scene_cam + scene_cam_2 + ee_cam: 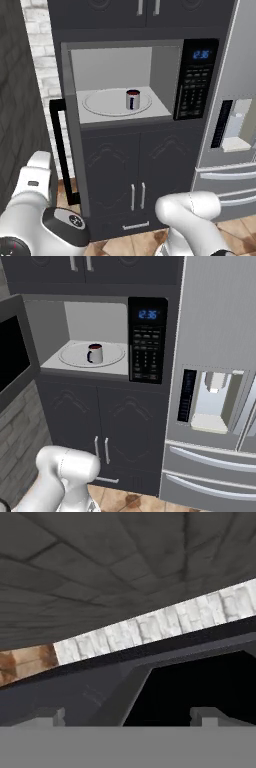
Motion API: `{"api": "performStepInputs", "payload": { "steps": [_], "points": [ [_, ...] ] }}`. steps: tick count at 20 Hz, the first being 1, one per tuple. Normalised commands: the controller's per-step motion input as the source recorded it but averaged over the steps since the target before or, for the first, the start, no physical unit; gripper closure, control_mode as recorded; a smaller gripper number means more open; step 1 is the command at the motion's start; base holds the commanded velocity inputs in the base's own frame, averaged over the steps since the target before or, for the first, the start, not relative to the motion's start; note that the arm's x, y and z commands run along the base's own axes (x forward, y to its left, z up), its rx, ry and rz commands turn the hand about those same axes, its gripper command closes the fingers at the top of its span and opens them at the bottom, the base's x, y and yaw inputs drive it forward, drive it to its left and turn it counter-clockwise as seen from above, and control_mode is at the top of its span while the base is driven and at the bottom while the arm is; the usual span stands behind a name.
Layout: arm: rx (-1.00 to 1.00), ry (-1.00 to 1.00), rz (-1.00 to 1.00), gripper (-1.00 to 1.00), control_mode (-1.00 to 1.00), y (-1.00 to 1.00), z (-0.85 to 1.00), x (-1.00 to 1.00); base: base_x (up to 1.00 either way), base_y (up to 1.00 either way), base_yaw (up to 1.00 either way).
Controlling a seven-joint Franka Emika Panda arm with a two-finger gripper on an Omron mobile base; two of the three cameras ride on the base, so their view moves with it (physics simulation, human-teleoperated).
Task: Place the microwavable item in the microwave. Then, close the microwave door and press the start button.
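The microwave [100, 341] keypad's blue display [148, 314] reads 12:36 (key labels too small to read).

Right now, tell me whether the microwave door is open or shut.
Open. The microwave door is swung out to the left, leaving the cavity exposed, with the mug standing upright on the turntable inside.
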Motion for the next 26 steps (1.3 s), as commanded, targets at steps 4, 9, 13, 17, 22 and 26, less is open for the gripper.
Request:
{"api": "performStepInputs", "payload": {
  "steps": [4, 9, 13, 17, 22, 26],
  "points": [
    [-0.10, 0.04, -0.08, -1.00, -1.00, 0.38, -0.51, 1.00, 0.00, 0.00, 0.00],
    [-0.03, 0.05, -0.15, -1.00, -1.00, -0.17, -0.34, 0.93, 0.00, 0.00, 0.00],
    [0.00, 0.00, -0.11, -1.00, -1.00, -0.69, -0.09, 0.38, 0.00, 0.00, 0.00],
    [0.01, -0.05, -0.13, -1.00, -1.00, -1.00, 0.04, -0.29, 0.00, 0.00, 0.00],
    [0.07, -0.03, -0.17, -1.00, -1.00, -1.00, 0.15, -0.36, 0.00, 0.00, 0.00],
    [0.15, 0.01, -0.20, -1.00, -1.00, -1.00, 0.26, -0.06, 0.00, 0.00, 0.00]
  ]
}}
